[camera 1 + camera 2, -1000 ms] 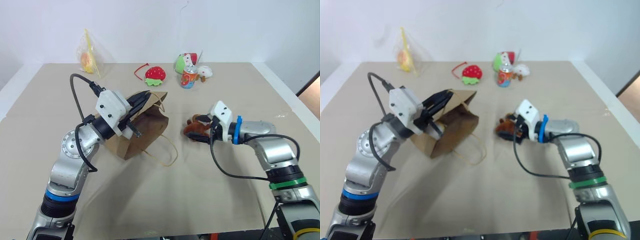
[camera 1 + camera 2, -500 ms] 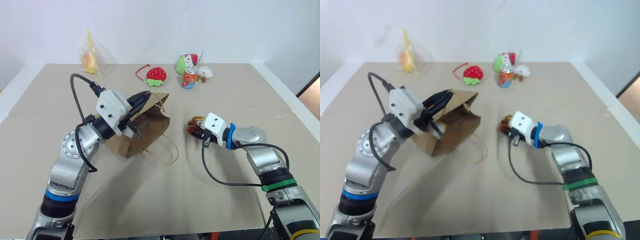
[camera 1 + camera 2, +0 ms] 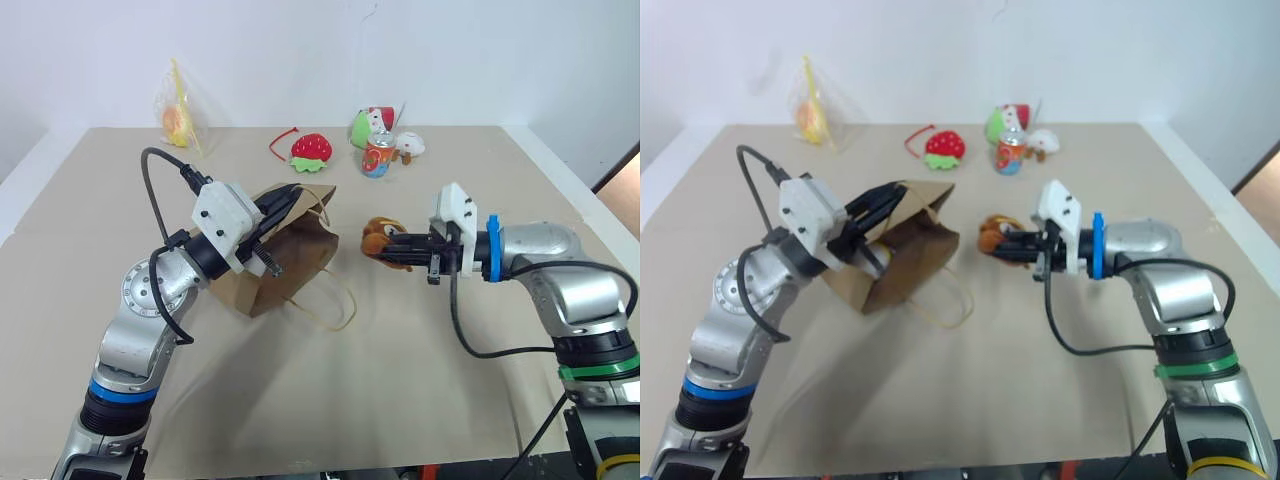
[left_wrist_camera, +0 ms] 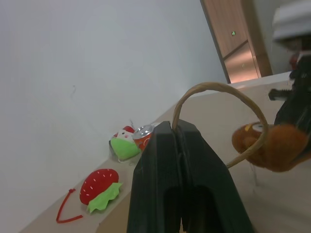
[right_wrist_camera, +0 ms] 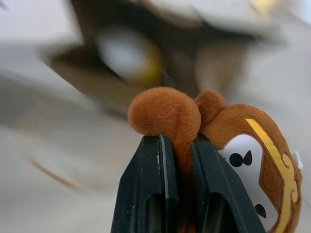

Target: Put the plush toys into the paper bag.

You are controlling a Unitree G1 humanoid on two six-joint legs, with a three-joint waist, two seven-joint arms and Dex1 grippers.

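The task looks roughly half done, with one toy seemingly packed and the other in transit. The right gripper point(image 3: 392, 249) is clamped on the brown monkey plush point(image 3: 378, 238), pinching a fold of its fur between the two black fingers point(image 5: 146, 194), and the toy hangs clear of the table point(image 3: 420, 400) at the gripper's tip. Just beyond that tip, on the far side of the monkey, stands the paper bag point(image 3: 285, 260), its mouth tilted toward the oncoming toy. The left gripper point(image 3: 275, 210) is clenched tight on one of the bag's cord handles point(image 4: 218, 90), lifting the rim so the mouth gapes; the other handle loops slack on the table below the bag.

Seen along the right gripper's fingers, a blurred white-and-yellow shape point(image 5: 129, 60) sits in the dark of the bag's mouth (very likely the egg-shaped plush, though the blur forbids certainty). If so, that toy is already in.

What remains, by my judgement: carry the monkey the short gap from the right gripper to the bag's mouth, let it drop inside, then let go of the handle. The strawberry plush point(image 3: 310, 150) and the other small toys lie well beyond both grippers and have no part in the task.
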